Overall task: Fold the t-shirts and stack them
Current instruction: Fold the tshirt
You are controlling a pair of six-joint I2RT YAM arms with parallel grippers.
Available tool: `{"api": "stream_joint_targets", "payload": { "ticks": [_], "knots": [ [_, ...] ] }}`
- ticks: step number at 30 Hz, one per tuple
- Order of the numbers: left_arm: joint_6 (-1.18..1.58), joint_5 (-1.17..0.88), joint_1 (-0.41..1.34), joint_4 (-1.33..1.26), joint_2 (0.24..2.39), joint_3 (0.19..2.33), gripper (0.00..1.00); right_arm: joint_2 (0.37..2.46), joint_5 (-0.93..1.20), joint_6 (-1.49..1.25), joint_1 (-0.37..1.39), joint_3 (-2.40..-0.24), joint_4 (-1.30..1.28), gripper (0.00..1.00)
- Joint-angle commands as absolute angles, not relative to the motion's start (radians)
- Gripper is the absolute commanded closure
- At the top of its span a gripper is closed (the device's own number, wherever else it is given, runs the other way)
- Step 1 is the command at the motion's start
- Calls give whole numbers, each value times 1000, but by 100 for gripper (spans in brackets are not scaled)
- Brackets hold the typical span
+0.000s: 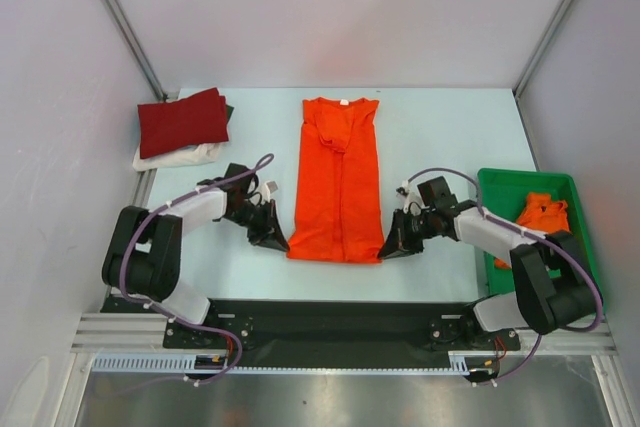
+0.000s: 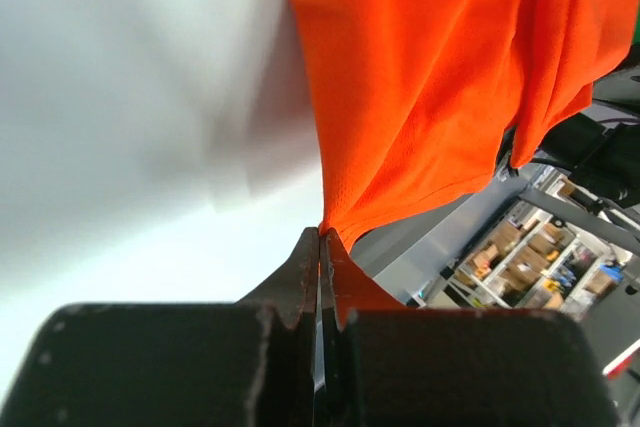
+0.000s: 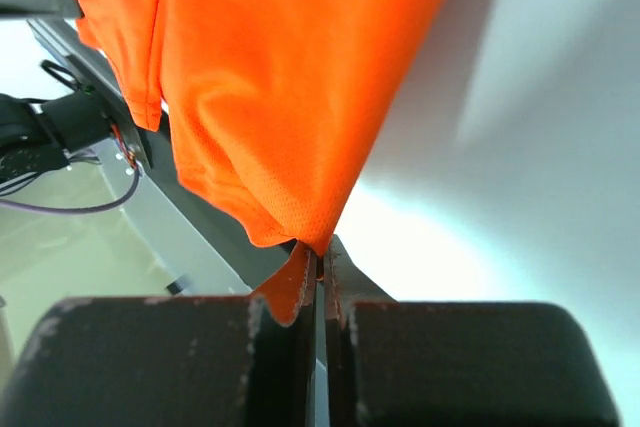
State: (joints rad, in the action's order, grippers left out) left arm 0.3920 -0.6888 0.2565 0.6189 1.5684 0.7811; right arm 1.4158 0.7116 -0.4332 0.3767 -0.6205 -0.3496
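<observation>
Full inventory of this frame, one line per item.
laid-out t-shirt: 1, bright orange, table centre, collar far
red shirt: 1, dark red, folded, far left, top of stack
white shirt: 1, white, folded, under red shirt
bin: 1, green, table's right edge
bunched cloth: count unclear, orange, in bin
table: 1, pale blue
left gripper: 1, black, shut on laid-out t-shirt's near left corner
right gripper: 1, black, shut on its near right corner

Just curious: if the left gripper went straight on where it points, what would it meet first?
Probably the orange shirt: the left gripper is shut on its corner, with the cloth lying straight ahead.
</observation>
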Motion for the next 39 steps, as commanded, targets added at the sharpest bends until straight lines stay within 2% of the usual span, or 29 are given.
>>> {"api": "stream_joint_targets", "payload": {
  "ticks": [1,11,22,38,39],
  "knots": [
    [327,-722,236,640,1502,856,100,1349,706,-331,341,-681,-437,100],
    [291,-752,238,673,1566,1043,99,1388,706,-302,301,-814,-417,100],
    [247,-714,235,669,1681,1242,100,1544,684,-282,282,-1011,-325,100],
    [206,-638,204,676,2089,1739,99,1890,609,-109,242,-1374,-293,100],
    [201,-609,203,672,2117,1767,98,1935,606,-82,242,-1399,-290,97]
  ]
}}
